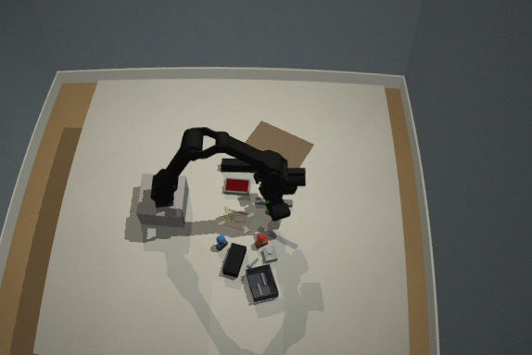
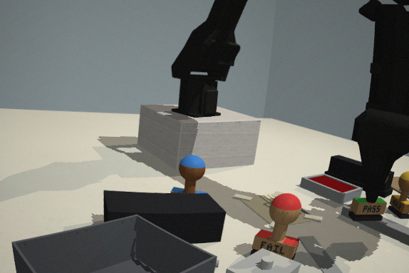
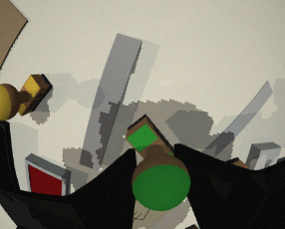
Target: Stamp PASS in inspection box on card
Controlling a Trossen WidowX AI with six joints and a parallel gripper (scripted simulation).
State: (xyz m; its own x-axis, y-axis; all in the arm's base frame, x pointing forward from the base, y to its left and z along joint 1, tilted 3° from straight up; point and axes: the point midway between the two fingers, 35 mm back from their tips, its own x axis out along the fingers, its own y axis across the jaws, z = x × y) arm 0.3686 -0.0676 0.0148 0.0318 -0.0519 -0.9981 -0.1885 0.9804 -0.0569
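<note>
My gripper (image 2: pixel 372 199) (image 3: pixel 154 152) is shut on the PASS stamp (image 1: pixel 268 209) (image 2: pixel 368 209) (image 3: pixel 160 186), gripping it below its green-topped knob. The stamp is upright, its base slightly above the bench. In the wrist view its block is turned at an angle to the fingers. The ink pad (image 1: pixel 236 185) (image 2: pixel 331 184) (image 3: pixel 45 180) is an open grey case with a red surface, beyond the card in the exterior view. The card (image 1: pixel 237 221) (image 2: pixel 254 209) lies flat with light strips at its corners, partly in shadow. Its inspection box is too unclear to make out.
The red FAIL stamp (image 1: pixel 261 238) (image 2: pixel 285 207), blue stamp (image 1: pixel 221 241) (image 2: pixel 192 167) and yellow stamp (image 2: pixel 405 182) (image 3: pixel 7 102) stand around the card. A grey bar (image 3: pixel 112 90) lies near the held stamp. A black block (image 1: pixel 234 259) and dark tray (image 2: pixel 71 231) are nearer the exterior camera.
</note>
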